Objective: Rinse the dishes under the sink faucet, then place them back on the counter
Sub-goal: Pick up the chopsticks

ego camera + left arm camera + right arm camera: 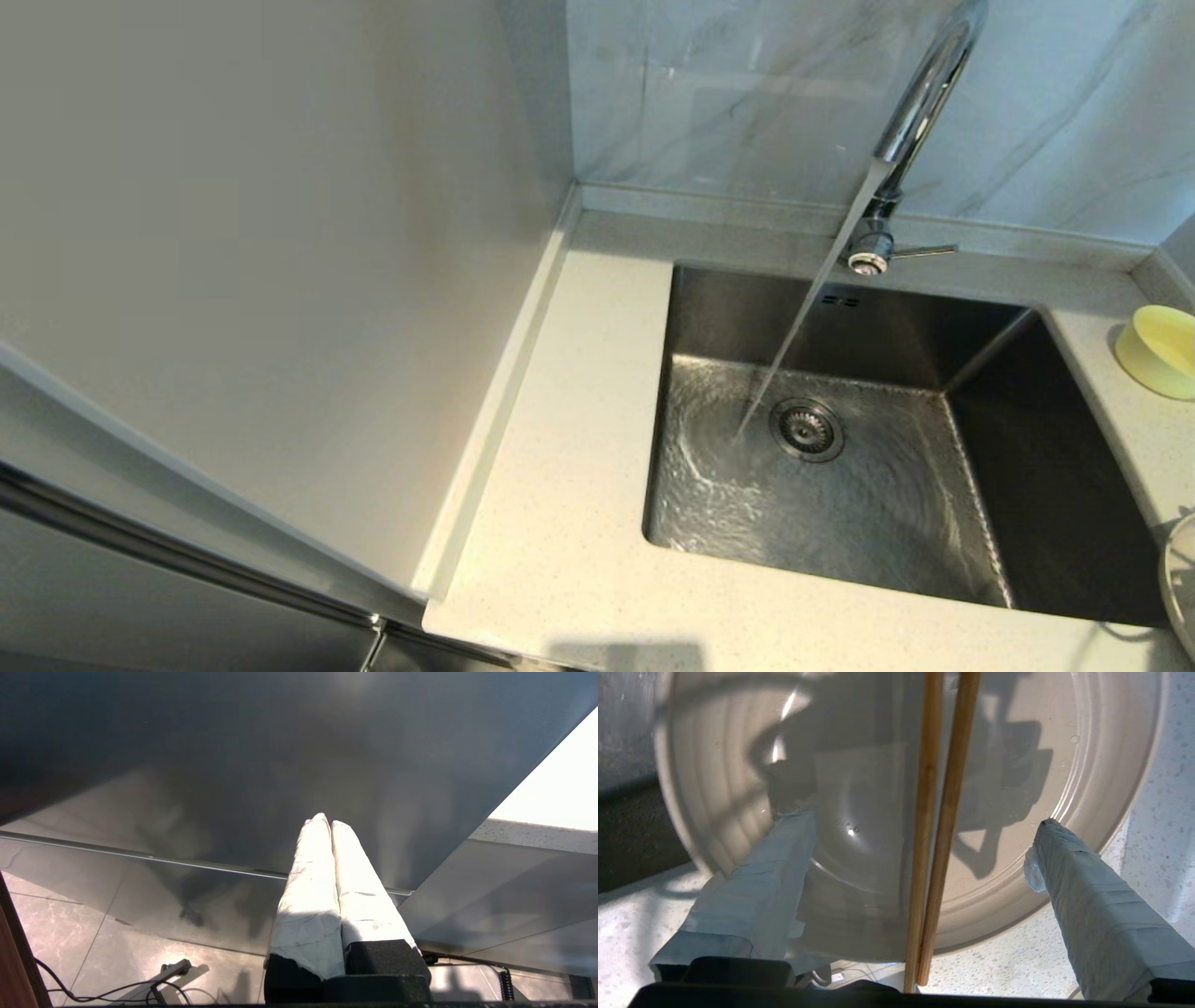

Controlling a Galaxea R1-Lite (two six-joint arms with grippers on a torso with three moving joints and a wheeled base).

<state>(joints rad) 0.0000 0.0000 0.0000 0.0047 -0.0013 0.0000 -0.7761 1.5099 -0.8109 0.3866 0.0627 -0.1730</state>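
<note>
Water is streaming from the chrome faucet (pixel 920 103) into the steel sink (pixel 840 485), the yellow bowl (pixel 1160 350) sitting on the speckled bench (pixel 560 467); only the right wrist view is showing the right tool (pixel 924 826) spread wide over wooden chopsticks (pixel 936 826) lying across the round white plate (pixel 859 788), while the left tool (pixel 327 823) is hanging closed, empty, away from the sink

The left end effector (pixel 325 823) has two long tapering fingers (pixel 310 896) wrapped in white tape — creased, faintly cracked, with a ragged lower edge. Behind the wrapping each finger sits on a matte black block, and both blocks join a wider black body.

The right end effector (pixel 924 823) carries the same kind of fingers (pixel 1092 896), bound in pale grey-white tape laid in overlapping bands — the seams show as slanting lines. Their bases meet a black housing, and a thin pale cable loops just beside it.
</note>
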